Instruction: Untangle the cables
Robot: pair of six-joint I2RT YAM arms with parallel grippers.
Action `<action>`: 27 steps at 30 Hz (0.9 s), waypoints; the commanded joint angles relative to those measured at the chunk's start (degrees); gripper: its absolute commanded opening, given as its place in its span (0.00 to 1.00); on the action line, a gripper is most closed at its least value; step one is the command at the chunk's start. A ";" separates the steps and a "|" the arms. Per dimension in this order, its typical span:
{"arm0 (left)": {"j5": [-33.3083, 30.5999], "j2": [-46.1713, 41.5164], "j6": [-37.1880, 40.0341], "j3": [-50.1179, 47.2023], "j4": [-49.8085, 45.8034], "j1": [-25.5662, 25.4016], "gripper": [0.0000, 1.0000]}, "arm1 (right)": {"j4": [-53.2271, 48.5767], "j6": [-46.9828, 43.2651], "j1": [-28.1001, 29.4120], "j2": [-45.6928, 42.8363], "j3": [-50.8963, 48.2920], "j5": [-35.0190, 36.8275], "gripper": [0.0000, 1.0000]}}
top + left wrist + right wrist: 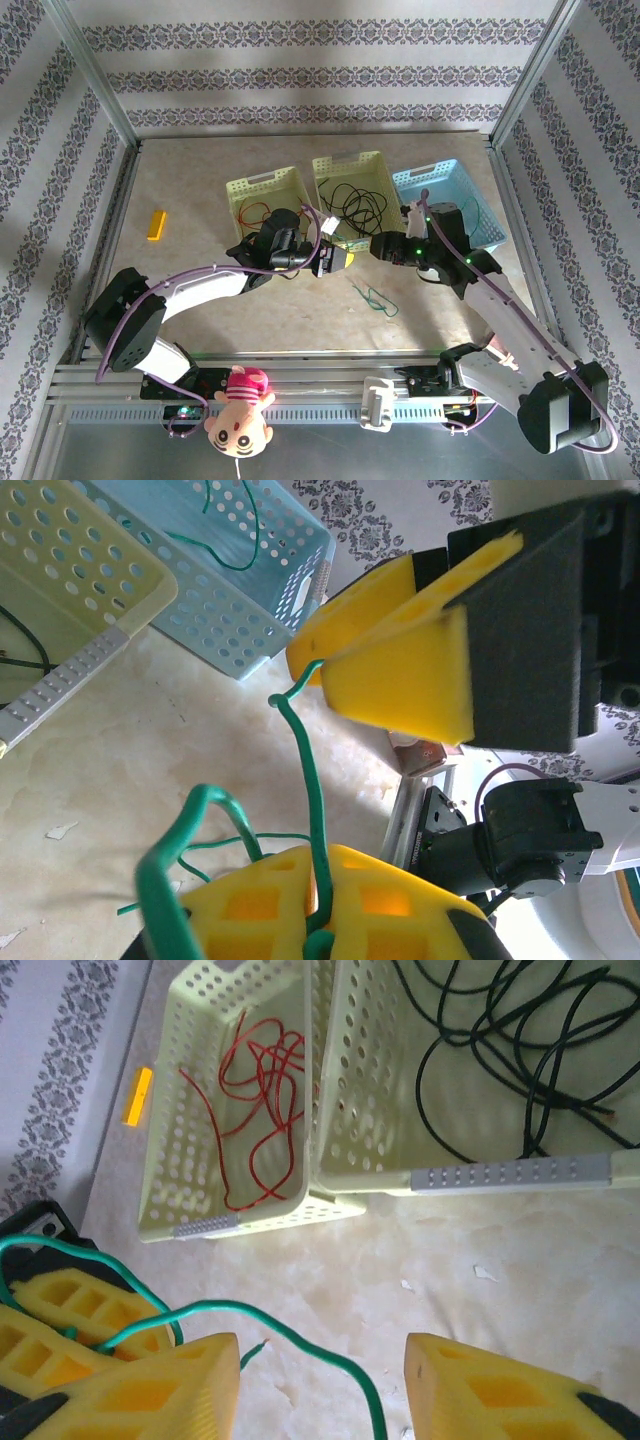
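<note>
A green cable point(305, 770) rises out of my left gripper point(320, 880), whose yellow fingers are shut on it. From there it hangs in loops onto the table point(375, 298). My right gripper point(322, 1380) faces the left one point(340, 262) closely, just in front of the baskets. Its jaws stand open, and the green cable point(266, 1320) runs loose through the gap. A red cable point(265, 1110) lies in the left pale basket point(240, 190). A black cable point(520, 1060) lies in the middle basket point(325, 165). Another green strand point(215, 550) lies in the blue basket point(240, 630).
The three baskets stand side by side behind the grippers, the blue one point(470, 180) on the right. A small orange block point(156, 224) lies at the far left of the table. A doll point(240, 410) hangs at the near rail. Metal frame posts border both sides.
</note>
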 commanded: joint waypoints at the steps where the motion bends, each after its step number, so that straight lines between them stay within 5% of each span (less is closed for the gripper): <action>1: 0.34 0.07 1.38 2.01 -0.76 0.40 0.00 | -0.70 -1.00 0.74 0.58 1.03 -1.39 0.25; 4: -0.28 0.18 1.59 2.08 -1.35 0.40 0.00 | -0.40 -0.24 0.70 0.39 1.60 0.81 0.00; 12: -10.61 1.62 3.33 2.39 -9.17 0.40 0.01 | 0.88 3.66 -1.98 -3.16 3.83 4.86 0.00; 14: -12.20 1.90 3.33 1.89 -9.47 0.40 0.26 | 1.26 5.35 -3.66 -4.29 4.40 4.84 0.00; 21: -14.78 -0.20 3.04 -1.10 -6.27 0.40 0.52 | 0.99 9.05 -12.31 -7.03 5.68 6.79 0.00; 27: -13.94 -0.86 4.07 -0.99 -6.57 0.40 0.63 | -1.54 10.21 -17.29 -5.47 5.87 20.84 0.00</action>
